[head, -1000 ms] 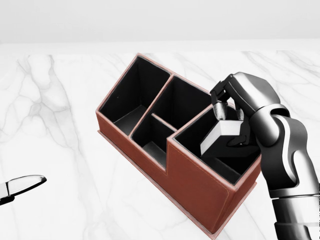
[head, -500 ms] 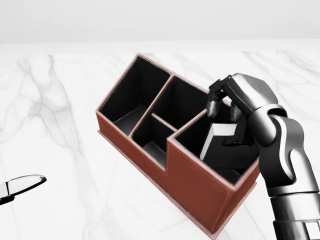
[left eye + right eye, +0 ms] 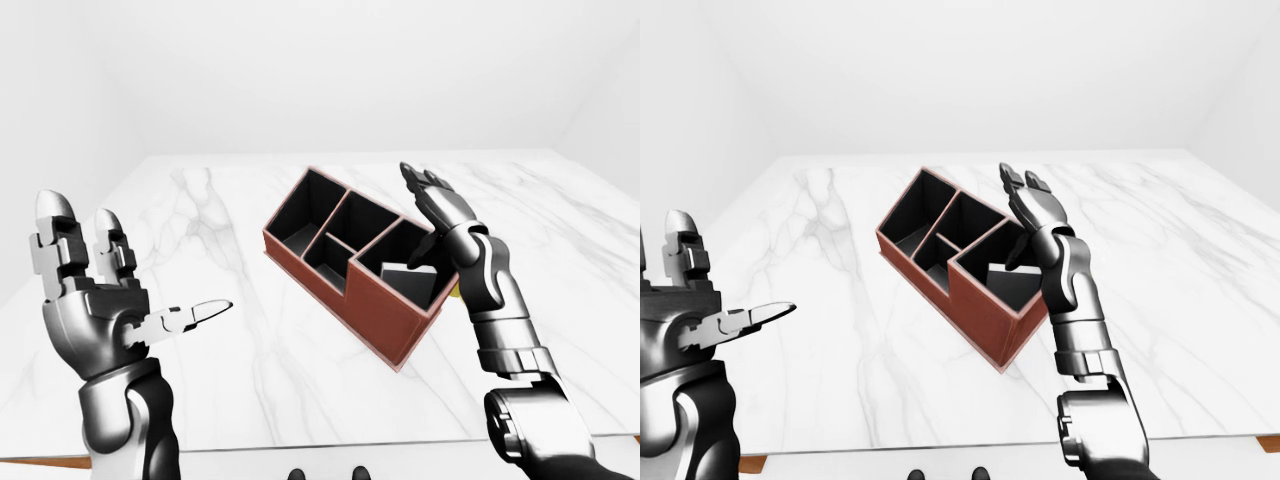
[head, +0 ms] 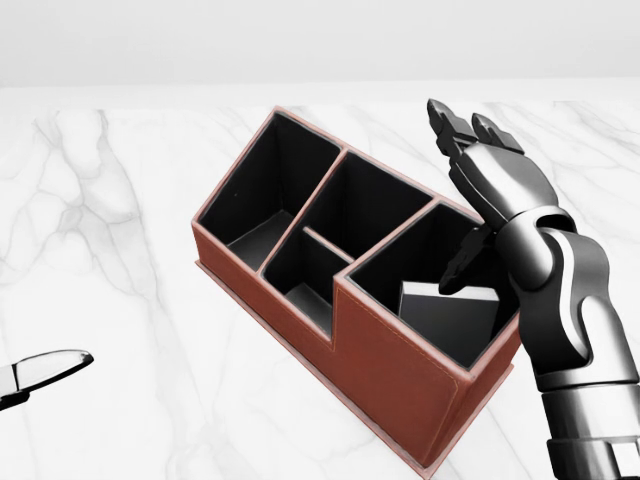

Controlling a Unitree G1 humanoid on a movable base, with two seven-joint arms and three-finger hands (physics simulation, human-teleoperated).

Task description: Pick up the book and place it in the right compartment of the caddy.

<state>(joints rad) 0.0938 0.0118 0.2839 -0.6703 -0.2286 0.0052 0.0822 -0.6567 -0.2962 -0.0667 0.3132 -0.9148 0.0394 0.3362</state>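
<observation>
One book (image 4: 448, 318) lay inside the caddy (image 4: 385, 365), in its right compartment, just below the right robot hand (image 4: 487, 170), which hovered spread and empty above the rim. A careless withdrawal might clip that rim — shoving the caddy across the counter (image 4: 120, 330).

The brown leather caddy (image 4: 390, 375) sits on the white marble table (image 4: 120, 300), set diagonally in the head view. The grey book (image 4: 452, 318) lies inside its right compartment. The right hand (image 4: 490, 175) stands above that compartment's right edge; the left hand (image 3: 95, 300) is well apart at left.
</observation>
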